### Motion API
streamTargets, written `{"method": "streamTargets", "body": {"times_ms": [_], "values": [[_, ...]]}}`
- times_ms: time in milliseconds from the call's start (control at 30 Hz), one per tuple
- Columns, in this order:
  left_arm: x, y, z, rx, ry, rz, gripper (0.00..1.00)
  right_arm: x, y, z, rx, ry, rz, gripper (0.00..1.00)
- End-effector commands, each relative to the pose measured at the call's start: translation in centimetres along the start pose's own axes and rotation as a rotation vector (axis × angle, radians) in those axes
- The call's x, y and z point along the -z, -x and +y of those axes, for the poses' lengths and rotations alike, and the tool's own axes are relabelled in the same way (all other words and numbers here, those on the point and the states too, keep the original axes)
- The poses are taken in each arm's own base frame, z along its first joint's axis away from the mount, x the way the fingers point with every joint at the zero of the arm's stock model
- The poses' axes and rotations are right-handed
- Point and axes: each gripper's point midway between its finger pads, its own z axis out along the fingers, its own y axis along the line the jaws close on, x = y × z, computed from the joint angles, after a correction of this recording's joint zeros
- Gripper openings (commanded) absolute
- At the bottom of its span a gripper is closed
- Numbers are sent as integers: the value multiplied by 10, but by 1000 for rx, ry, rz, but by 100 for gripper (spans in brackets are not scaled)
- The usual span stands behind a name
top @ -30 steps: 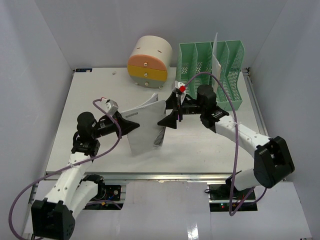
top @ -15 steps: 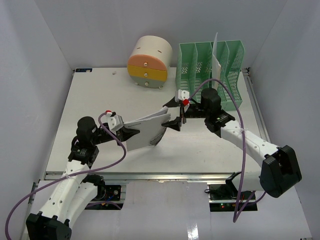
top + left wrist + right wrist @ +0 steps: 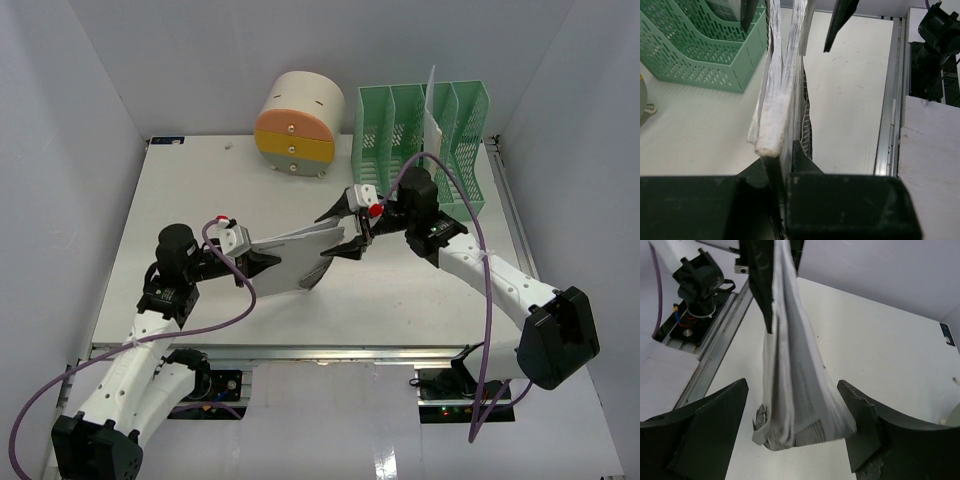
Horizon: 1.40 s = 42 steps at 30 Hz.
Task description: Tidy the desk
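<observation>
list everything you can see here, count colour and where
desk: one, white, fills the middle of the top view, metal rail along its near edge
round drawer box: one, cream with orange, yellow and grey-green drawer fronts, far edge of the desk, centre
file rack: one, green, slotted, far right corner
paper sheet: one, white, standing upright in a slot of the file rack
spiral notebook: one, white pages, held up off the desk at the centre
left arm: one, white and black, near left
right arm: one, white and black, near right
left gripper: black, shut on the notebook's near end
right gripper: black, open, a finger on each side of the notebook's far end
</observation>
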Motion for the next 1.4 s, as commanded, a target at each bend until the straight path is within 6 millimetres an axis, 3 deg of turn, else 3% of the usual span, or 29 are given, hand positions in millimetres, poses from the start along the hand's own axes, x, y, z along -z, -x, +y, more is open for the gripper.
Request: {"method": "streamTargets", "body": {"times_ms": [0,67,200,333,367,433,533,667,800,833,933,1067,1167,1367], "values": [[-2,25,7,-61,1,-45,0,-7,16,24,68,125,-15,53],[-4,28,9,-54,6,-60,0,-9,8,28,84,118,26,33],[-6,31,13,-41,16,-86,0,-9,-1,29,129,84,99,11],[-8,34,16,-30,32,-107,0,0,-6,13,163,-25,176,8],[-8,35,17,-24,36,-108,6,2,-5,9,168,-53,189,8],[-7,33,24,28,88,-109,34,10,0,-5,182,-140,227,8],[-4,35,28,38,133,-115,66,24,9,-30,176,-273,271,8],[5,35,31,30,215,-125,87,58,37,-64,176,-464,282,8],[19,31,39,13,340,-119,90,112,68,-99,149,-676,268,8],[23,27,41,13,371,-115,91,134,82,-111,154,-753,260,8],[34,11,42,24,449,-101,92,177,99,-129,137,-963,271,8],[44,6,39,19,502,-120,94,224,107,-145,101,-1237,257,8],[47,8,40,15,522,-127,95,255,99,-154,82,-1407,258,8],[44,7,38,29,502,-125,95,301,96,-164,70,-1681,194,8]]}}
